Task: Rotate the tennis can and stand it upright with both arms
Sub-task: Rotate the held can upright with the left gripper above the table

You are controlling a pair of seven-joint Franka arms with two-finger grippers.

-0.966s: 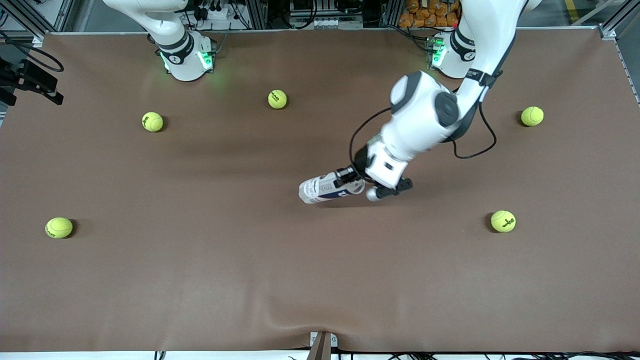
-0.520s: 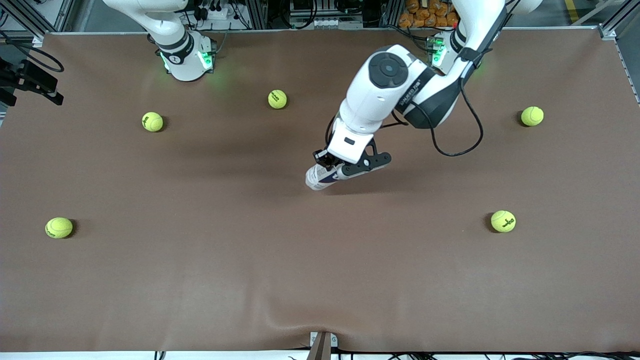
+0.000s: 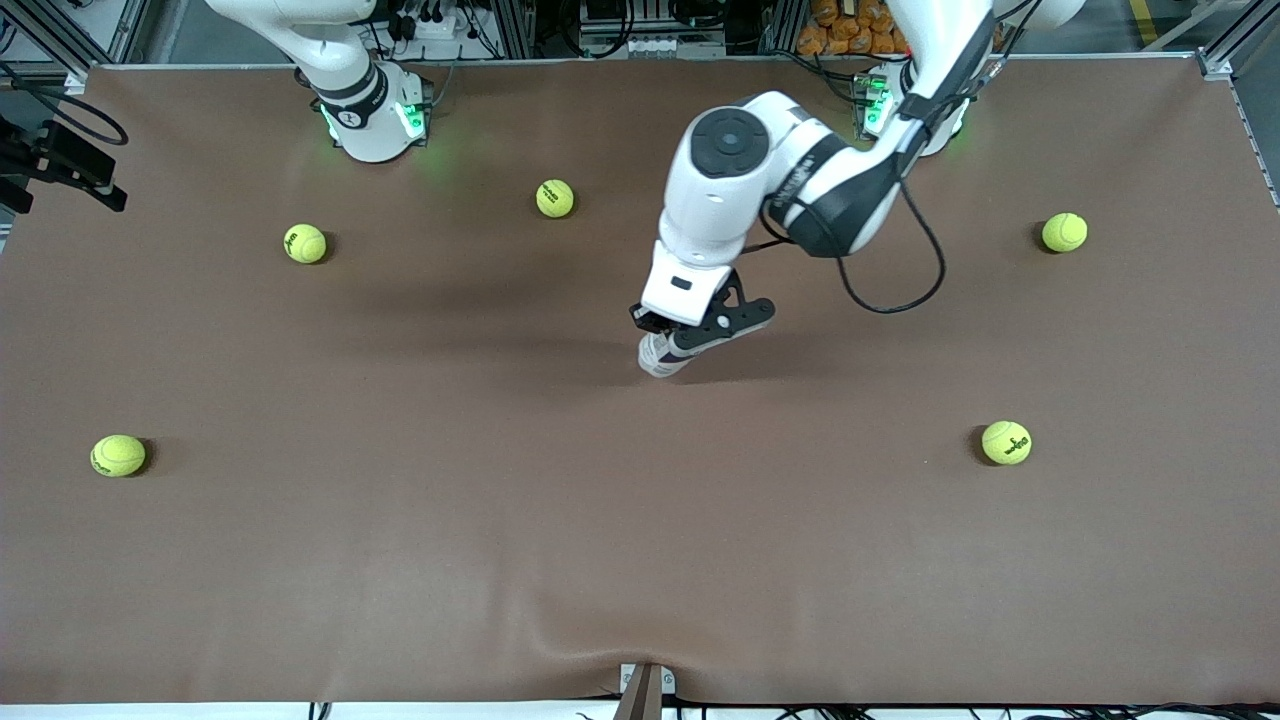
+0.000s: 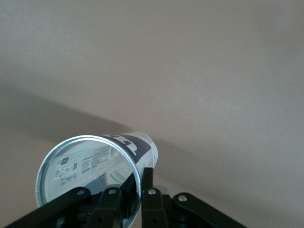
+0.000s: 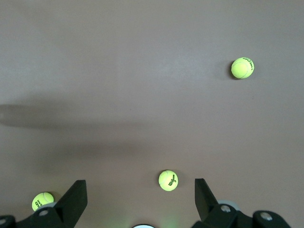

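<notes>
Two arms: one working, one waiting
Left tool [image 3: 668,338]: clamped tight on the tennis can [image 3: 660,356], over the middle of the table [image 3: 400,560]
Tennis can: tilted steeply, open silvery rim up at the fingers [image 4: 151,202], which pinch its wall; the rest sticks out at about 7 o'clock from the tool in the front view
Right tool [image 5: 140,199]: spread wide, holding nothing, waiting high near its base
Tennis balls: five scattered, nearest [image 3: 555,198] at 11 o'clock from the can
</notes>
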